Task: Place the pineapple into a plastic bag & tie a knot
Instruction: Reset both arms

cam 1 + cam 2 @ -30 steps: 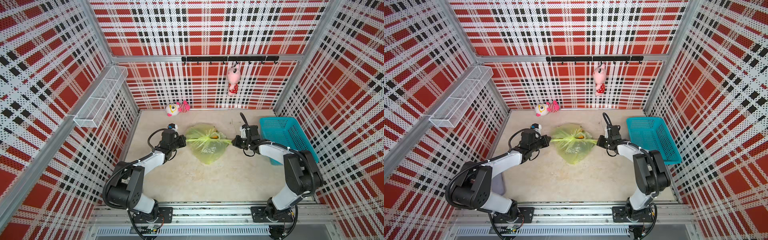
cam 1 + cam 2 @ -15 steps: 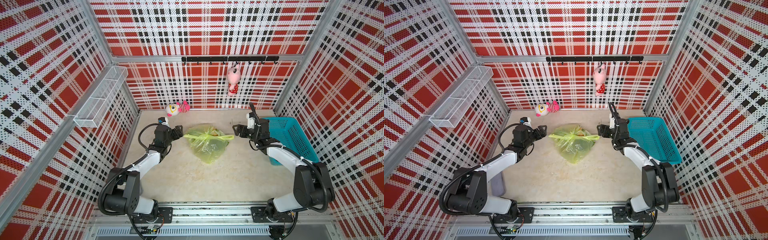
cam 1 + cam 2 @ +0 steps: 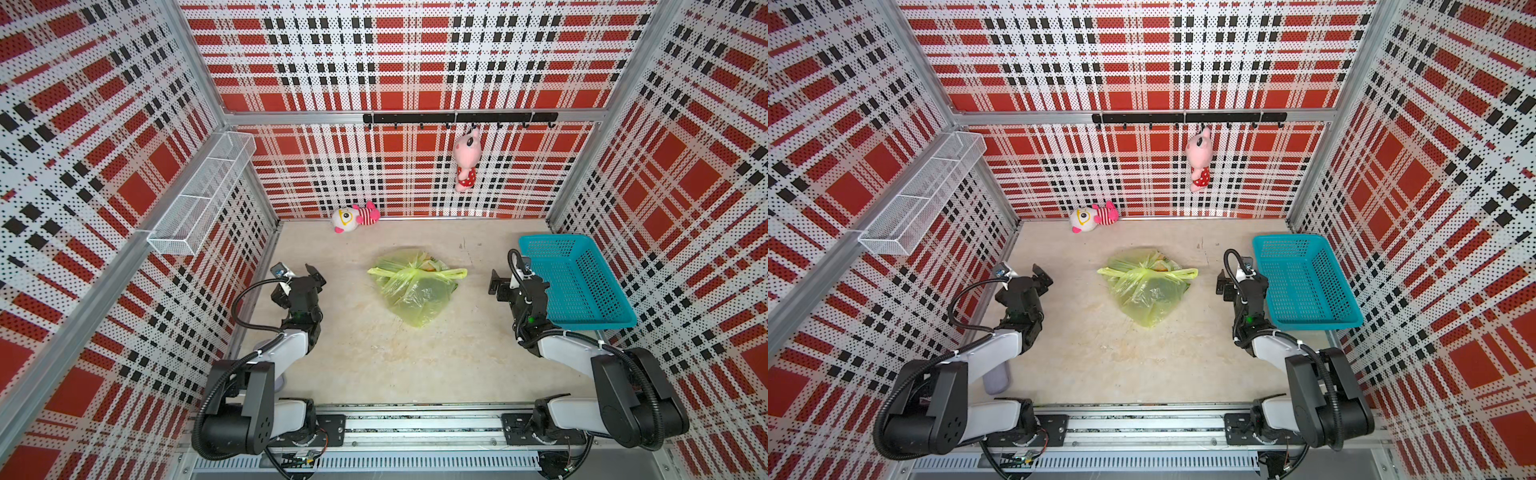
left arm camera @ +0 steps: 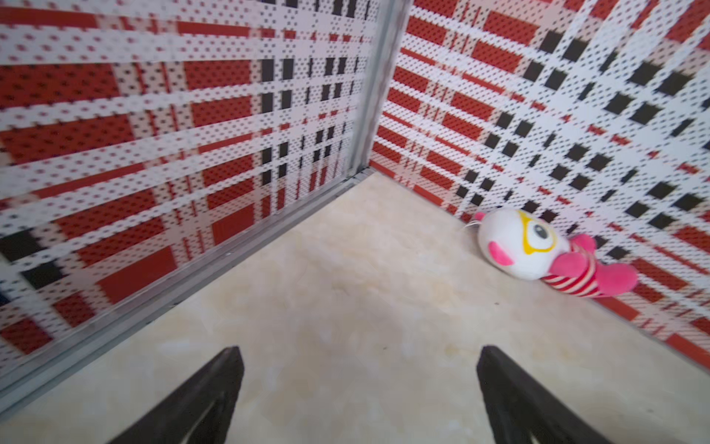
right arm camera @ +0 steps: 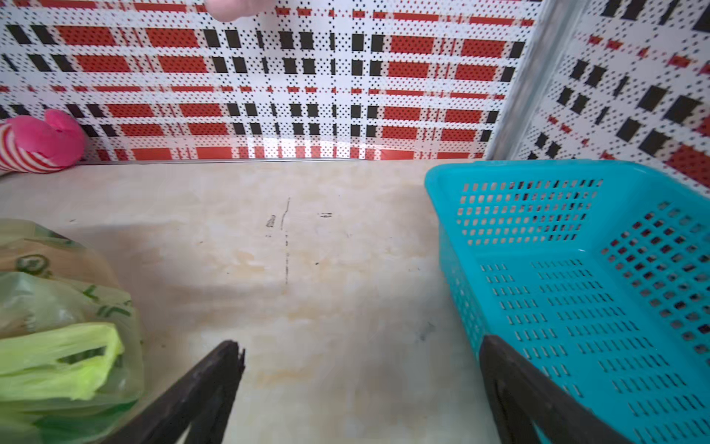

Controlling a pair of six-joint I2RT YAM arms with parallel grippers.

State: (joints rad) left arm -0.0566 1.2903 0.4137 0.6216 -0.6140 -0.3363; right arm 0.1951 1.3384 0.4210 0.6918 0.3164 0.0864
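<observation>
Both top views showed the knot [image 3: 407,273] tied on the plastic bag [image 3: 415,297] mid-bench, left gripper [image 3: 306,277] and right gripper [image 3: 497,286] spread-jawed, empty; task seemingly complete.

Top views look down; low wrist views share the plush [image 4: 538,250].

The left arm [image 3: 286,349] and right arm [image 3: 569,349] had white shells, black joints and looping black cables [image 3: 243,322]. The left tool [image 3: 316,275] and right tool [image 3: 497,286] were black, with tapered fingers [image 4: 207,392].

Left arm [image 3: 286,345] folded low, jaws spread wide, right arm [image 3: 569,353] alike
</observation>
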